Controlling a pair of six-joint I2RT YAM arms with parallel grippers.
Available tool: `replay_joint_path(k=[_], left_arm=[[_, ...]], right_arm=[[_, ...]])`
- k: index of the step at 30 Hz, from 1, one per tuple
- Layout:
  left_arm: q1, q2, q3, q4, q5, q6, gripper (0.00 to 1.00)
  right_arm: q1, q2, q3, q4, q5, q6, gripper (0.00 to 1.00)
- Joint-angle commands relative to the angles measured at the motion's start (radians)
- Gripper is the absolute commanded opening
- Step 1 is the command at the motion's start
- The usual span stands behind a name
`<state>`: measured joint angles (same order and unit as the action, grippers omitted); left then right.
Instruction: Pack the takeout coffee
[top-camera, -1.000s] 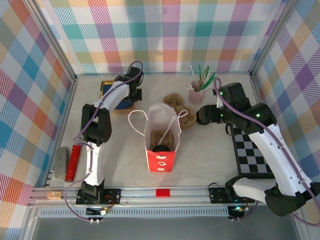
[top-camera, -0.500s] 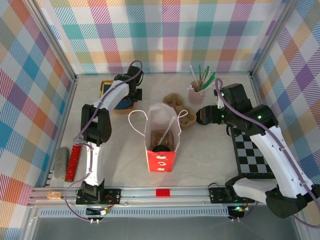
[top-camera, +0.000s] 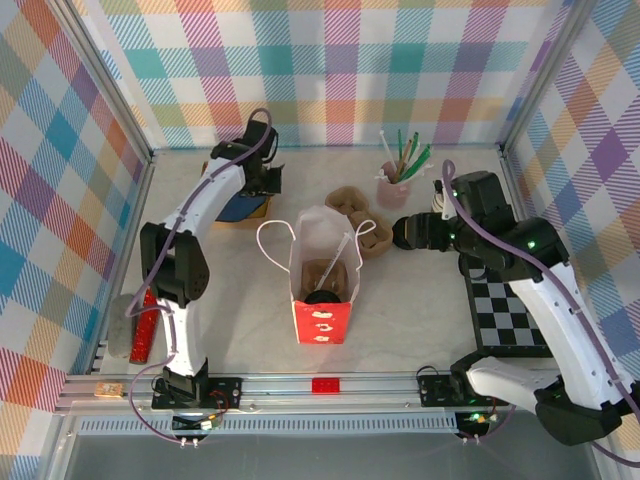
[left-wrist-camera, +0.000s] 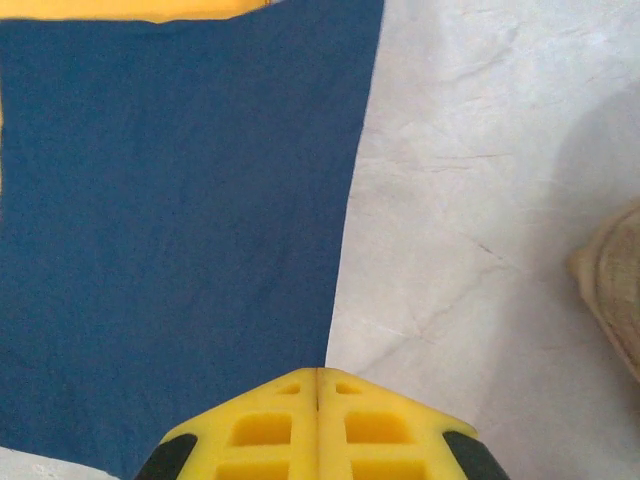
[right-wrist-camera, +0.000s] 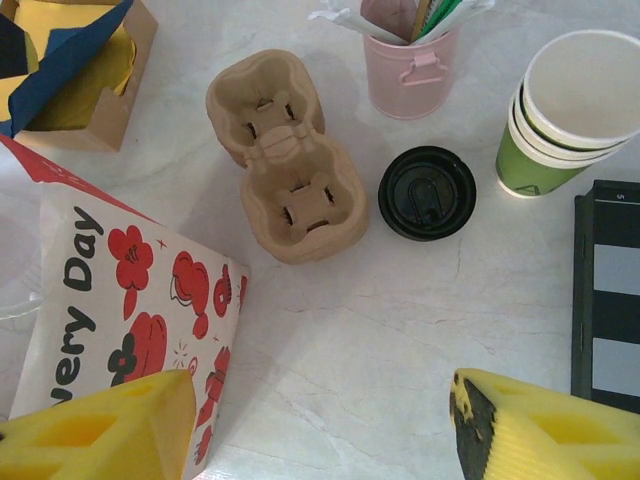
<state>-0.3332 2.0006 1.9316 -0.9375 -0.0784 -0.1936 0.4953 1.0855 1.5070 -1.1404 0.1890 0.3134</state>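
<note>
The red bag (top-camera: 322, 275) stands open mid-table, and its printed side (right-wrist-camera: 120, 300) fills the lower left of the right wrist view. Deep inside it a round black lid, the takeout coffee (top-camera: 321, 297), sits against brown cardboard; its body is hidden. My right gripper (top-camera: 410, 233) hangs to the right of the bag, above bare table. Its jaws are open (right-wrist-camera: 320, 430) with nothing between the yellow fingers (right-wrist-camera: 100, 430). My left gripper (top-camera: 266, 182) is at the back left, shut on the edge of a blue sheet (left-wrist-camera: 180, 220), lifting it.
A cardboard cup carrier (right-wrist-camera: 285, 170), a loose black lid (right-wrist-camera: 427, 192), a pink pail of stirrers (right-wrist-camera: 408, 55) and a stack of lidless green cups (right-wrist-camera: 570, 110) lie behind the right gripper. A checkerboard mat (top-camera: 510, 315) is at right, a box (right-wrist-camera: 70, 70) at back left.
The left arm has swung its elbow out to the left while its gripper stays by the box. The right gripper has barely moved.
</note>
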Motion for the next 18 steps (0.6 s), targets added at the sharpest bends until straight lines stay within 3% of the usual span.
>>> replay_joint_path(k=[1, 18], left_arm=[[-0.002, -0.055, -0.006, -0.024, 0.043, -0.019, 0.00], [0.230, -0.013, -0.066, 0.035, 0.142, -0.072, 0.00]], right_arm=[[-0.009, -0.021, -0.006, 0.015, -0.013, 0.014, 0.68], [-0.009, -0.002, -0.021, 0.037, -0.048, 0.028, 0.67]])
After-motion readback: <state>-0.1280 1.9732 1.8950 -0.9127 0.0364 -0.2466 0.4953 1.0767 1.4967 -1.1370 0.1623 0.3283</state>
